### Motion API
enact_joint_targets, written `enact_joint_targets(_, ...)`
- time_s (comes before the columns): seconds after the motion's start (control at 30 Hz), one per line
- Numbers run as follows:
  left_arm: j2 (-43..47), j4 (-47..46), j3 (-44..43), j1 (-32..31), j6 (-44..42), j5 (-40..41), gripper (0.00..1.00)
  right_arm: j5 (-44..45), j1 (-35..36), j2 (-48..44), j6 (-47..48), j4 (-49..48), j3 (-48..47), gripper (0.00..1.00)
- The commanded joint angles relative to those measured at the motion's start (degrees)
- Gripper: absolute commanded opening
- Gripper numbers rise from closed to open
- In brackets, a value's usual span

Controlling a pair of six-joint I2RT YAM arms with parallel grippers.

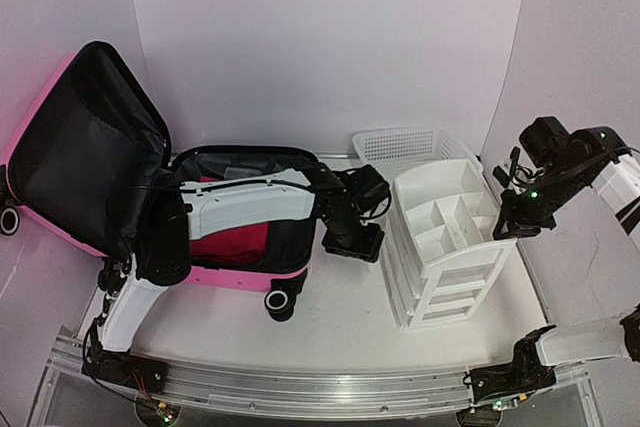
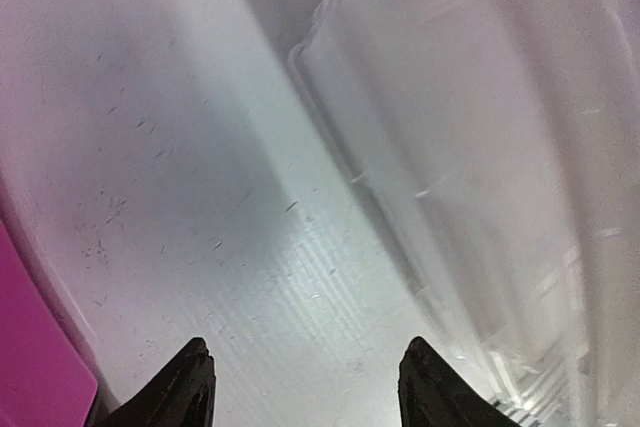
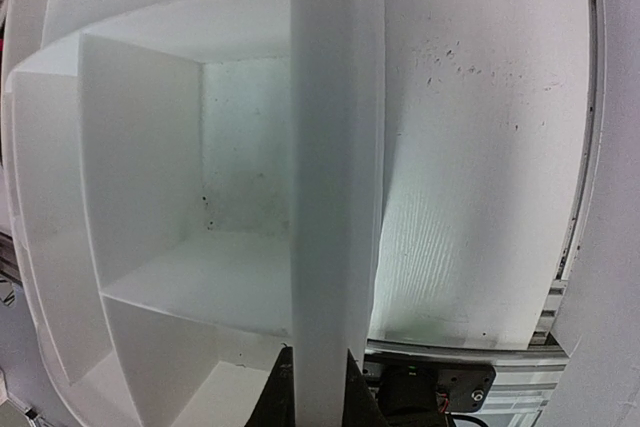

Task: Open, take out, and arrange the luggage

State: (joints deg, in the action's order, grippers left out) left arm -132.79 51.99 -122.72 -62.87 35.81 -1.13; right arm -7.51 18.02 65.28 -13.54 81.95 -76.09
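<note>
The luggage (image 1: 230,278) is a pink hard-shell suitcase lying open at the left, its black-lined lid (image 1: 90,147) propped up. A red item (image 1: 235,242) lies in the base. My left arm reaches across the case. Its gripper (image 1: 352,242) hangs low between the suitcase and a white drawer organizer (image 1: 445,237). In the left wrist view that gripper (image 2: 305,347) is open over bare table, with the pink shell (image 2: 30,347) at the lower left. My right gripper (image 1: 508,230) is shut on the organizer's right wall (image 3: 335,147), which its fingertips (image 3: 318,352) pinch from both sides.
A white mesh basket (image 1: 400,142) stands at the back, behind the organizer. The organizer's side (image 2: 480,147) fills the right of the left wrist view. A suitcase wheel (image 1: 282,302) sticks out toward the near edge. A metal rail (image 1: 330,387) runs along the front.
</note>
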Motion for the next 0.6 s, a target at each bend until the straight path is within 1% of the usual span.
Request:
enact_joint_targets(0.0, -0.2, 8.25, 0.32, -0.23, -5.21, 5.84, 0.63, -1.81, 0.26, -0.94, 0.25, -5.69, -1.69, 0.0)
enact_joint_targets(0.1, 3.37, 7.94, 1.66, -0.23, -6.51, 4.88, 0.63, -1.56, 0.22, -1.18, 0.36, -5.78, -1.29, 0.0)
enact_joint_targets(0.17, 6.34, 5.7, 2.36, -0.23, -8.73, 2.66, 0.67, -1.17, 0.24, -1.44, -0.27, -5.76, -0.95, 0.0)
enact_joint_targets(0.23, 10.09, 1.22, 5.73, -0.03, -10.87, -1.23, 0.71, -1.3, 0.24, -1.64, -1.26, -5.99, -0.69, 0.0)
enact_joint_targets(0.33, 16.96, -8.18, 13.49, 1.79, -11.94, -8.01, 0.72, -1.39, 0.26, -1.55, -2.71, -6.2, -1.14, 0.0)
enact_joint_targets(0.37, 18.67, -10.62, 15.81, 2.65, -11.85, -9.6, 0.72, -1.16, 0.26, -1.66, -3.29, -6.25, -1.53, 0.07)
enact_joint_targets(0.4, 20.35, -12.65, 18.13, 3.39, -11.78, -10.62, 0.72, -1.17, 0.24, -1.95, -3.97, -6.21, -2.04, 0.18)
enact_joint_targets(0.43, 21.87, -14.49, 20.05, 4.05, -11.78, -10.82, 0.73, -1.17, 0.26, -2.36, -4.36, -6.22, -2.7, 0.27)
enact_joint_targets(0.5, 24.66, -17.77, 23.93, 4.98, -11.9, -11.22, 0.75, -1.22, 0.26, -2.78, -4.85, -6.02, -4.78, 0.4)
enact_joint_targets(0.57, 26.49, -19.38, 25.98, 5.59, -11.91, -11.67, 0.76, -0.75, 0.2, -2.58, -4.42, -4.67, -7.9, 0.55)
